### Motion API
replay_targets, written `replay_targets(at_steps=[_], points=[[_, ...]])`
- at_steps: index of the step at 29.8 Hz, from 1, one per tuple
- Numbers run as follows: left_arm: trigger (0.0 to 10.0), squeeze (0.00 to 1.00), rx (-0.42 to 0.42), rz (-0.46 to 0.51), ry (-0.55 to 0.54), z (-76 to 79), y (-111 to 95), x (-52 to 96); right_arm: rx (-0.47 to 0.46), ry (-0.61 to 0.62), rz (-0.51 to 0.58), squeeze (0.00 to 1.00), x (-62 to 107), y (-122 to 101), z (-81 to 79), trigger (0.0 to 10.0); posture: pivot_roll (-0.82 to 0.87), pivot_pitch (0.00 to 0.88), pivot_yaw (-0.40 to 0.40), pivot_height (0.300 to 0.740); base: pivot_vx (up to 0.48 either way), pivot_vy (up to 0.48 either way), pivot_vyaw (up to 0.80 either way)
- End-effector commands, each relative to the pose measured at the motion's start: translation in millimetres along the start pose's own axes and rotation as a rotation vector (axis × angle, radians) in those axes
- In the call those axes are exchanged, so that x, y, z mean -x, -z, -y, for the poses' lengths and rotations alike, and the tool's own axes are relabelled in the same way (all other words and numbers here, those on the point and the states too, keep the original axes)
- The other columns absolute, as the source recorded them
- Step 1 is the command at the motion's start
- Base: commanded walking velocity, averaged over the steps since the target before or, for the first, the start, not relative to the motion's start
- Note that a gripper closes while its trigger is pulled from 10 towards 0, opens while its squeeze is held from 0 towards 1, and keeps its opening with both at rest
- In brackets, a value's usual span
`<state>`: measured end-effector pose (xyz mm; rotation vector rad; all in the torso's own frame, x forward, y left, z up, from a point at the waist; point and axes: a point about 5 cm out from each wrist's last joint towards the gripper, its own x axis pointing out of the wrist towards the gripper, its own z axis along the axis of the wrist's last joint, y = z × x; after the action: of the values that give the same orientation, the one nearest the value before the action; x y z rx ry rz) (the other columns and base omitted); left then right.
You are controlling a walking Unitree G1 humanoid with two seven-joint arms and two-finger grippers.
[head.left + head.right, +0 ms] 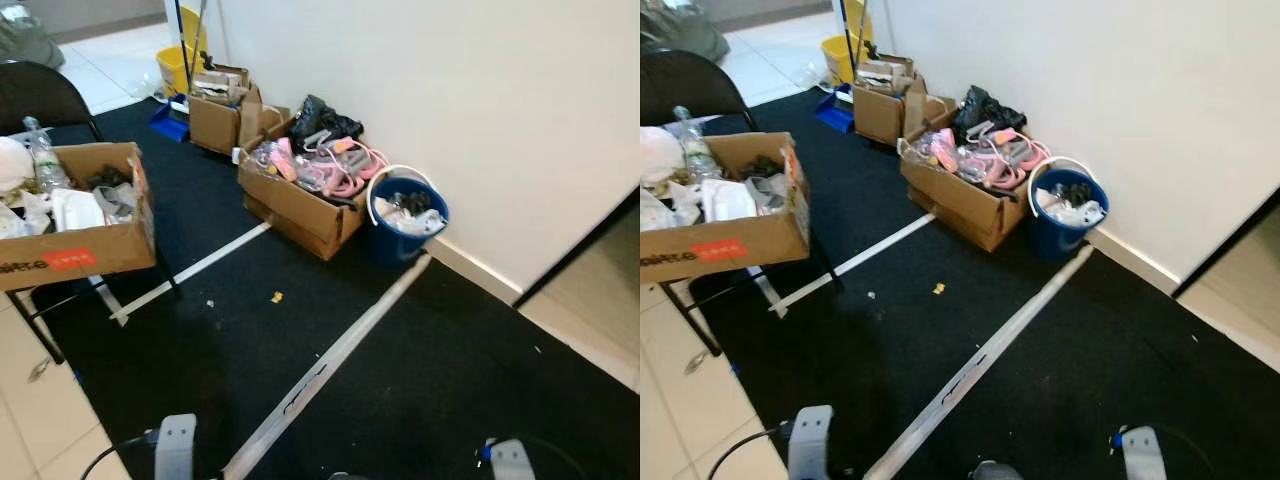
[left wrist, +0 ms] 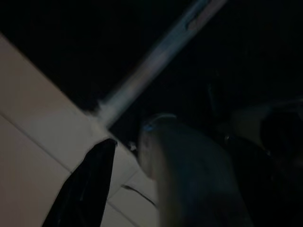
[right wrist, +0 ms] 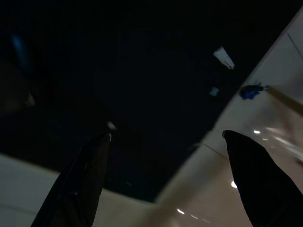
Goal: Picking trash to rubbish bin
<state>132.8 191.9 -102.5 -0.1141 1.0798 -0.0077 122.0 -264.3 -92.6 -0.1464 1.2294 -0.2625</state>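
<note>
A small yellow scrap [image 1: 277,297] lies on the black carpet [image 1: 420,380], in the open between the boxes and me. A blue bucket [image 1: 400,245] stands against the white wall, with crumpled white and dark trash heaped inside. My two arms hang low at the bottom of the eye views, left arm [image 1: 175,445] and right arm [image 1: 508,460], far from the scrap and the bucket. The right gripper [image 3: 166,136] is open over dark carpet and pale tile, with nothing between its fingers. In the dark left wrist view my left gripper [image 2: 189,142] hangs near a white tape line.
A cardboard box [image 1: 300,210] of pink items sits just left of the bucket. A second box [image 1: 80,255] of rubbish rests on a black chair at the left. More boxes [image 1: 215,115] and a yellow mop bucket [image 1: 175,65] stand further back. White tape strips [image 1: 340,350] cross the carpet.
</note>
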Motion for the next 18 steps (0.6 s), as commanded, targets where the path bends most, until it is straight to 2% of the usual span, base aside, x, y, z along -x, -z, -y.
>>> replay_targets(at_steps=[1,8,13,18], points=[[10.0,0.00,-0.022,-0.064,-0.012,-2.5,16.6,2.9,-0.010,0.000,-0.032,0.00,0.3,11.4,-2.0,10.0,0.09,0.021,-0.048,0.740,0.000,0.000,-0.77],[10.0,0.00,-0.017,-0.026,-0.074,-13.9,5.6,3.3,-0.030,-0.012,-0.052,0.00,0.7,18.9,-11.5,10.0,0.09,0.000,-0.036,0.740,0.000,0.000,-0.77],[10.0,0.00,-0.021,0.015,-0.134,-23.6,-8.1,3.4,-0.031,-0.022,-0.018,0.00,0.2,8.4,-15.6,10.0,0.06,0.000,0.001,0.740,0.000,0.000,-0.77],[10.0,0.00,-0.043,0.038,-0.128,-30.3,-19.9,3.9,0.011,-0.043,0.016,0.00,0.2,0.1,-25.4,10.0,0.02,0.016,0.035,0.740,0.000,0.000,-0.77]])
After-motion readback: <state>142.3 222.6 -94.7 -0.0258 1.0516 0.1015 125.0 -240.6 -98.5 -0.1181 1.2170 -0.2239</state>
